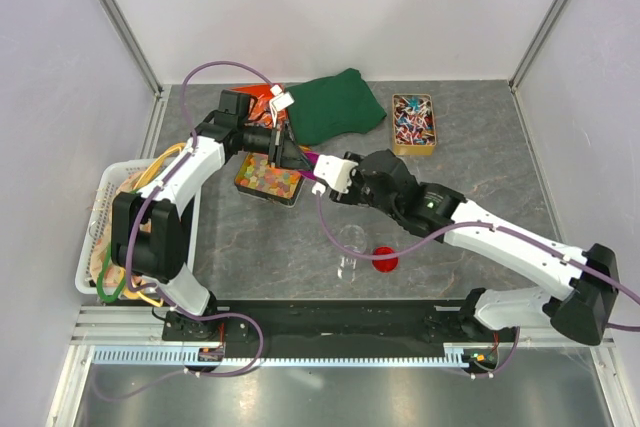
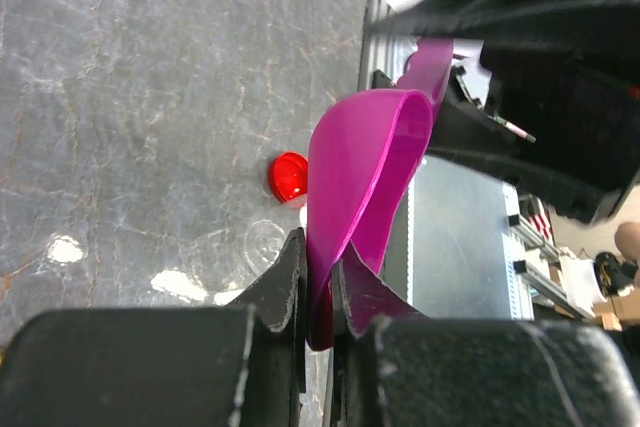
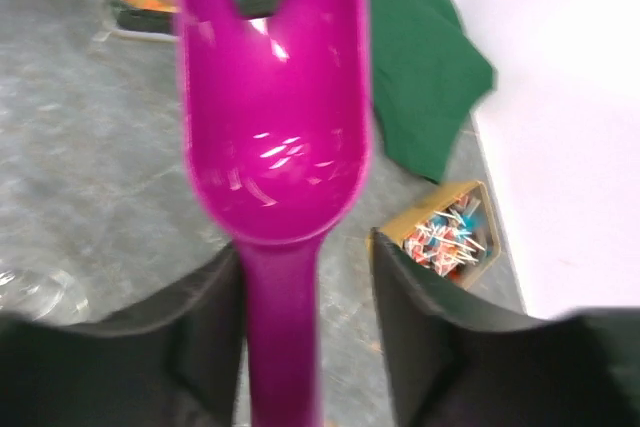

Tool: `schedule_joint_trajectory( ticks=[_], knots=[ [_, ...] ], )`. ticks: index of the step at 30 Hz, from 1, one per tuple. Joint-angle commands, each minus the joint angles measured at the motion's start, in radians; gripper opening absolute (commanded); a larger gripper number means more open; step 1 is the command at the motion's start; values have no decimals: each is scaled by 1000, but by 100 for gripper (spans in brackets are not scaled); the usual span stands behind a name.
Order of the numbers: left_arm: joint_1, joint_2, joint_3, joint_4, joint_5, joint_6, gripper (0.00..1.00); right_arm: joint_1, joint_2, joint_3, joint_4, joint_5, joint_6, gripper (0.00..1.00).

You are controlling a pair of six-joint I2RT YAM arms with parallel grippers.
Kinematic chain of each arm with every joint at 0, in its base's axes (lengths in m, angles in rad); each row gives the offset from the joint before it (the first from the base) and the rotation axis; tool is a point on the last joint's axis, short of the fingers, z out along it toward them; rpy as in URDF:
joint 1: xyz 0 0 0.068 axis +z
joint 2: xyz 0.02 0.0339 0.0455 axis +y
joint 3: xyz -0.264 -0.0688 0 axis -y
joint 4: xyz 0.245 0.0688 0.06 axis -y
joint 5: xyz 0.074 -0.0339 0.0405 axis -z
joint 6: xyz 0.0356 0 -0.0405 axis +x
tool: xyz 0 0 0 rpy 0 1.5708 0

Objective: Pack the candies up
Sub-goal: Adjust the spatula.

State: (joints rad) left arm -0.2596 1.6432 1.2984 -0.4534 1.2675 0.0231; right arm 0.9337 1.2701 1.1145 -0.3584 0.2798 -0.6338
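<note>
Edges and room: the grey table is walled at the back and on both sides. Bare surface lies at centre right of the overhead view and along the lower centre. The upper centre is crowded.

Count:
- One magenta scoop.
- One tray.
- One box of wrapped sweets.
- One green cloth.
- One red lid.
- One clear jar.
- One white basket.

Task item: the candies, too many to count, fill the tray at upper centre left, just below the scoop.

Claws: the left claw is pressed together, pinching the front lip of the scoop's bowl. The right claw is spread. The scoop handle lies between its fingers, with a gap on the frame's right side.

Obstructions:
- The two claws meet over the tray's upper right corner.
- The cloth lies just behind them.
- The box sits to the right of the cloth.
- The jar and lid stand side by side at lower centre, under the right arm's forearm.
- The basket hangs at the left table edge.
</note>
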Motion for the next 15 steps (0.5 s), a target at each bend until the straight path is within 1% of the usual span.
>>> schedule_joint_trajectory(
  ticks=[1,2,3,4,5,6,10,13,15],
  knots=[
    [-6,-25,-7,-7,76,49,2,-42,-92,-33,38,-128,22,47],
    [-6,-25,-7,-10,79,52,2,-45,-100,-38,36,-151,25,45],
    [-6,-25,-5,-14,81,60,2,-50,-109,-41,35,-163,23,50],
    [-6,-23,-5,-16,82,61,2,-52,-113,-42,33,-174,20,63],
    [-6,-23,-5,-21,85,63,2,-56,-117,-48,36,-188,17,95],
    [-7,-23,-5,-22,84,69,2,-64,-121,-50,36,-218,16,98],
    [-6,-31,-7,-28,76,78,2,-78,-107,-25,44,-248,55,98],
    [-6,-33,-7,-31,76,80,2,-78,-100,-15,45,-257,54,98],
    [-7,-34,-5,-30,76,80,2,-78,-89,-16,45,-258,52,91]
  ],
)
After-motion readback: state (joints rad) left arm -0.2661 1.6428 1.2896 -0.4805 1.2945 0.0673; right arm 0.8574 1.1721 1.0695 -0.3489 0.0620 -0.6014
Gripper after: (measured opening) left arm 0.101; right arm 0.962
